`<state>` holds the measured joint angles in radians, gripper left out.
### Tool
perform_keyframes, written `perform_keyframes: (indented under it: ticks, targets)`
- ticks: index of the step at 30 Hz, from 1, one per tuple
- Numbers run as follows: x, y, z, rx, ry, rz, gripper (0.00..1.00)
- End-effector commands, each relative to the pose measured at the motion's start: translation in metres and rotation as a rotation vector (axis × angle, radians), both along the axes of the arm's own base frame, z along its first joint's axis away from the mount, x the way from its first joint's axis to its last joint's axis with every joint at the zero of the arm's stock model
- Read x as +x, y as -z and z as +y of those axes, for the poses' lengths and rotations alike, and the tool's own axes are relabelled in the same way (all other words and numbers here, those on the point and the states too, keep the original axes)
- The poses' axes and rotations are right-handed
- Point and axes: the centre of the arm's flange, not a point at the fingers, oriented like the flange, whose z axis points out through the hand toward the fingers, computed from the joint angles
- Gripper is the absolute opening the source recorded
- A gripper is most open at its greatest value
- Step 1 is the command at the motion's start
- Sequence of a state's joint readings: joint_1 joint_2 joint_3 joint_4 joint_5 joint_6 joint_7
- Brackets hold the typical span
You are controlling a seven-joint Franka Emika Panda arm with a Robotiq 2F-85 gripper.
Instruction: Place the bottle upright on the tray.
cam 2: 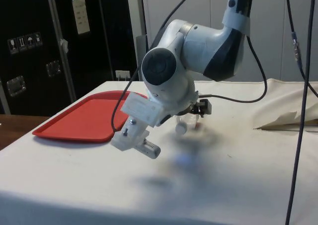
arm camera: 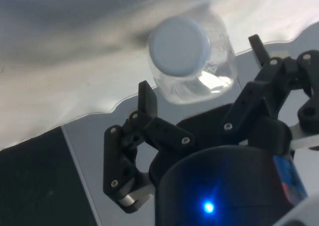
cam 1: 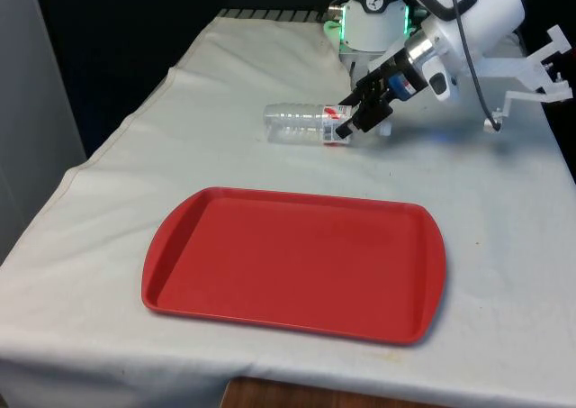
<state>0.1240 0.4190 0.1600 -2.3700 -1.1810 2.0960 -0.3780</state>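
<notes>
We saw a clear plastic bottle (cam 1: 297, 123) with a pale cap lying on its side on the white-clothed bench (cam 1: 504, 219), beyond the far edge of the flat red plastic tray (cam 1: 297, 264) and well apart from it. A red-and-white label wrapped the bottle near its cap end, but we could not read any writing or brand on it.

The black two-finger tool (cam 1: 353, 120) sat at the cap end of the bottle, on the front view's right of it. In the wrist view its fingers (arm camera: 147, 100) were spread, one on each side of the bottle's neck (arm camera: 192, 61), with the round cap facing the camera between them. We saw a gap between each finger and the plastic there, so the tool straddled the bottle without pinching it.

In the side view the bottle's cap (cam 2: 181, 127) showed just below the arm's wrist, and the tray lay further along the bench.
</notes>
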Motion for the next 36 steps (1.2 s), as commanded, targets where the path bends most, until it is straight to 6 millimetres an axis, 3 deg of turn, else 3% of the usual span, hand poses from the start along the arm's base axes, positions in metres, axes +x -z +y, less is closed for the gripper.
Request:
perform_keyframes:
  ticks: [1,10,13,16,17,21,29,33,36]
  targets:
    - [0.0,0.002,0.0,-0.007,0.003,-0.002,1.0]
    - [0.001,0.003,-0.001,-0.027,0.008,0.003,1.0]
    - [0.0,0.003,-0.001,-0.03,0.009,0.005,0.93]
    - [0.0,0.003,-0.001,-0.033,0.009,0.005,0.7]
    - [0.0,0.003,-0.001,-0.034,0.01,0.005,0.57]
    - [0.001,0.002,-0.001,-0.037,0.011,0.004,0.37]
    - [0.001,-0.002,-0.001,-0.048,0.014,0.002,0.16]
    - [0.002,-0.004,-0.001,-0.055,0.014,-0.003,0.14]
    - [0.004,-0.017,-0.001,-0.053,0.027,-0.02,0.14]
